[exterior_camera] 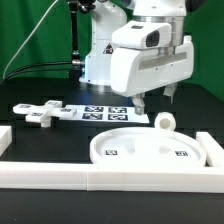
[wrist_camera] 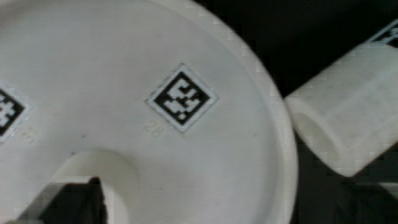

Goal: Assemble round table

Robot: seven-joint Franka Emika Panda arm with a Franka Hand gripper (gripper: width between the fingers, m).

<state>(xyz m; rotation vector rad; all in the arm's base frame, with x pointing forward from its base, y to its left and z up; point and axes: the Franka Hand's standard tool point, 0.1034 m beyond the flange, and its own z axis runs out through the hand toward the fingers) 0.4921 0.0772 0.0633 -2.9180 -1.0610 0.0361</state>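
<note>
The large round rimmed disc (exterior_camera: 150, 150) lies flat on the black table, near the front bar. In the wrist view, the disc (wrist_camera: 143, 130) fills most of the picture and shows a square tag. The short cylindrical leg (exterior_camera: 163, 120) lies on its side just behind the disc's far rim. It also shows in the wrist view (wrist_camera: 347, 110), beside the disc. The cross-shaped piece (exterior_camera: 40, 113) lies at the exterior view's left. My gripper (exterior_camera: 156, 99) hangs open and empty over the disc's far edge, close above the leg. In the wrist view, my gripper (wrist_camera: 222, 205) has its fingers wide apart over the disc's rim.
The marker board (exterior_camera: 100, 112) lies flat behind the disc. Long white border bars run along the front (exterior_camera: 110, 180), the left (exterior_camera: 5, 140) and the right (exterior_camera: 215, 145). The arm's white body (exterior_camera: 140, 50) stands behind the marker board.
</note>
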